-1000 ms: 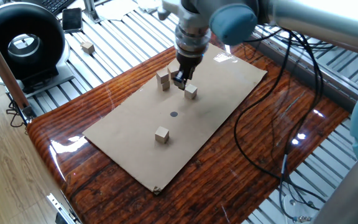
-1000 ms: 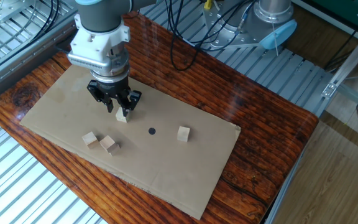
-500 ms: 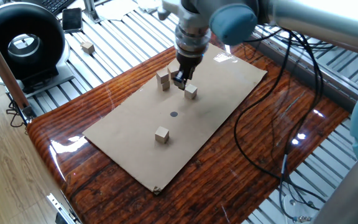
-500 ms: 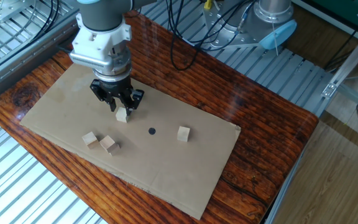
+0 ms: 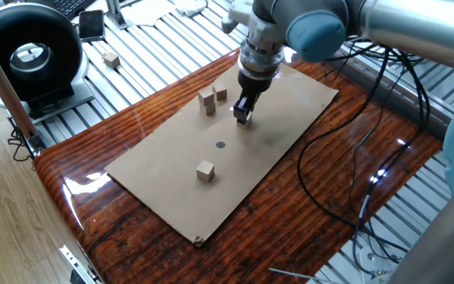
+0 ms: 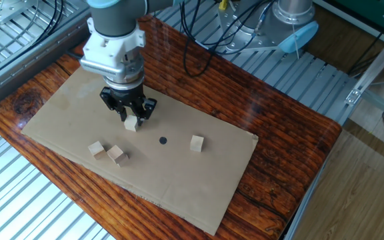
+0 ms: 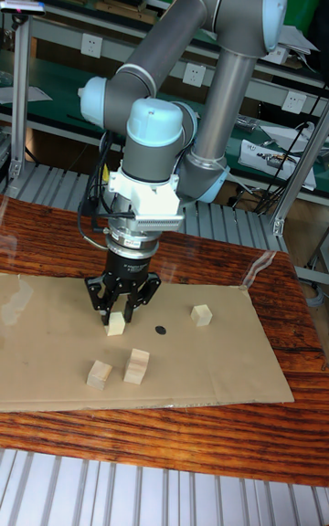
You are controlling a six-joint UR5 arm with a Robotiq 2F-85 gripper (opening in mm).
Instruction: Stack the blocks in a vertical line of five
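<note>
Cardboard [image 6: 199,177] covers the counter [image 6: 292,143]. Gripper [image 6: 131,122] jaws hold one block [image 6: 131,123] upright; two blocks [image 6: 108,151] sit at seven o'clock, another [image 6: 197,143] stands apart at three.

A flat brown cardboard sheet [image 6: 179,180] lies across the glossy reddish wooden table [image 6: 292,147], with a small black dot [image 6: 163,141] near its middle. Black cables [image 5: 353,158] trail over the table's far edge. Off the table, a round black device [image 5: 26,55] and a light-blue cap [image 6: 297,37] sit on ribbed metal surrounds.
</note>
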